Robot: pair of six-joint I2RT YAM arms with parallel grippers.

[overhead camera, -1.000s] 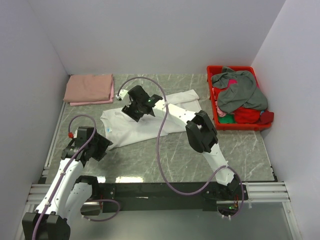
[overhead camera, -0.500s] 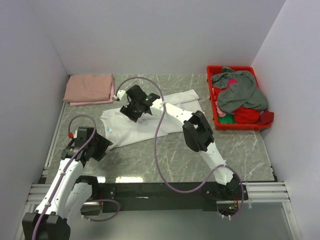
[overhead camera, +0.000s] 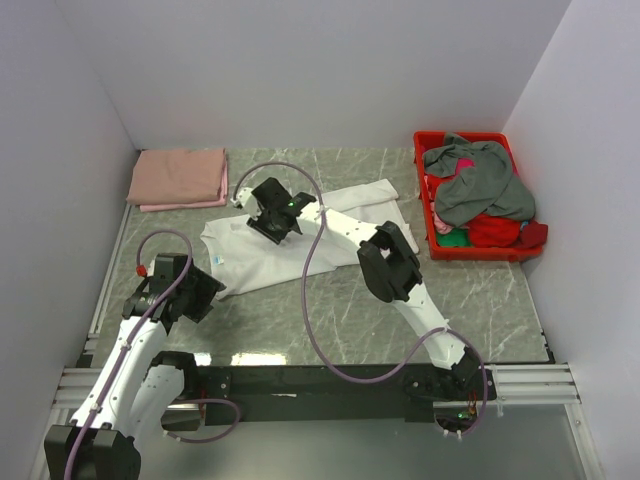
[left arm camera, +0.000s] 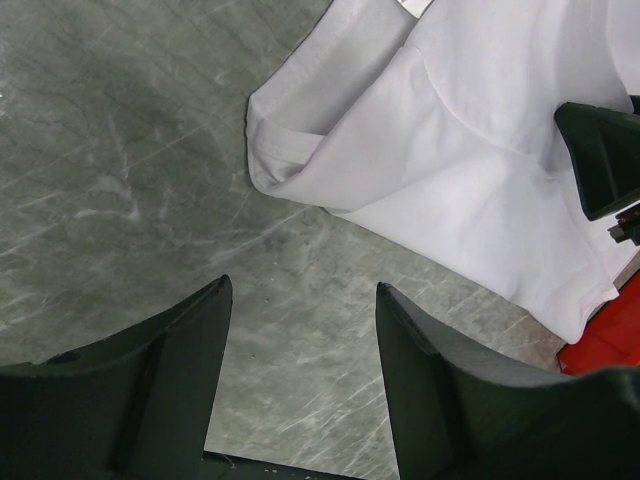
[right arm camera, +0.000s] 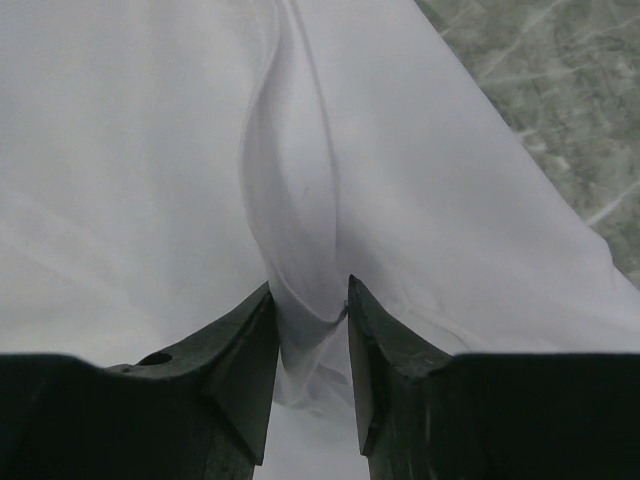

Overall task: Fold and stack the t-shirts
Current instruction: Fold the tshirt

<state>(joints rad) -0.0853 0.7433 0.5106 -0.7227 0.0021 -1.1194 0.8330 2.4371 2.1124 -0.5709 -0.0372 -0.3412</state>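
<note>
Top view: white t-shirt (overhead camera: 270, 262) spread flat mid-tabletop (overhead camera: 480, 300), one sleeve pointing toward the red bin (overhead camera: 460, 136). Right claw (overhead camera: 268, 215) is down on the shirt's far left part, with the arm stretched across the cloth. Left claw (overhead camera: 195, 290) is near the shirt's near-left corner, over bare marble. Folded pink t-shirt (overhead camera: 180, 177) lies in the far left corner, only a narrow gap from the white one. Grey t-shirt (overhead camera: 480, 185) is heaped in the bin on top of red cloth (overhead camera: 495, 230).

Left wrist view: left claw (left arm camera: 303, 300) has its jaws apart with nothing between them, only tabletop (left arm camera: 120, 150) below. The white t-shirt (left arm camera: 480, 170) lies beyond the fingertips, its edge rolled over at the corner. A bit of the red bin (left arm camera: 610, 335) shows at the right edge.

Right wrist view: right claw (right arm camera: 310, 300) is closed on a raised ridge of the white t-shirt (right arm camera: 130, 150), cloth touching both fingers. Tabletop (right arm camera: 560, 80) shows top right.
</note>
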